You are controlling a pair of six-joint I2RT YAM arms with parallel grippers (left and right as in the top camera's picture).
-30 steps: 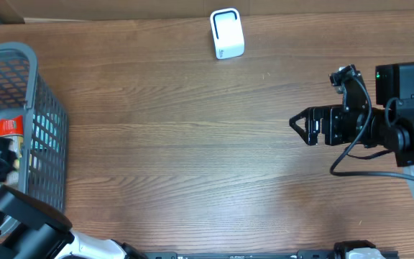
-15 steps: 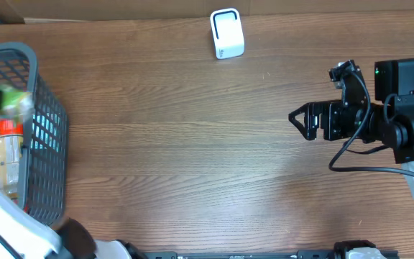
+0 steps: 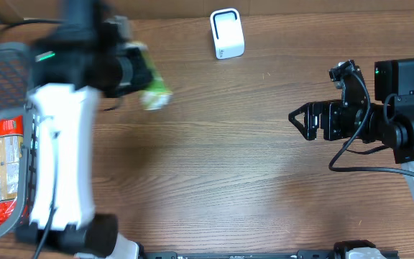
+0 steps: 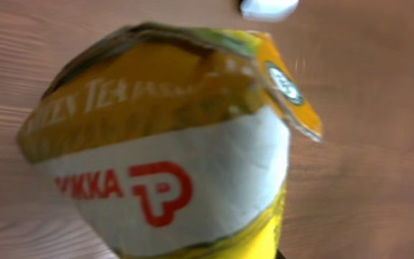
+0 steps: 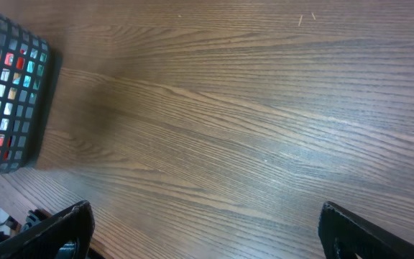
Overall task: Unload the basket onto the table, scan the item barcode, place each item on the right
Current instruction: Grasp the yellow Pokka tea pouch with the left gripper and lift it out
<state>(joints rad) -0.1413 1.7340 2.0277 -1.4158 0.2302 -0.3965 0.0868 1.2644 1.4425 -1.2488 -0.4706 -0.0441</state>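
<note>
**Item:** packet, yellow and green, with a white band and a red logo.

**Location:** lifted off the tabletop and carried over bare wood between the basket and the white scanner. It is not yet at the scanner.

**Holder:** my left tool is pinched shut on the packet's far end. In the wrist view the packet fills the frame and hides the fingers.

**Change noted:** a second ago my left arm was low at the basket and the wood was bare. Half a second ago the packet was a blur above the basket rim. Now the arm is across the tabletop with the packet outside the basket. The heavy blur suggests it is mid-swing.

**Unchanged:** my right tool is spread wide and holds nothing. It sits at the right side where it was. Other packets remain in the basket.

**Bearing on task:** I judge the pick done and the carry toward the scanner under way. The face toward the wrist camera shows lettering only. I cannot tell where the barcode sits, so the packet may need turning.
</note>
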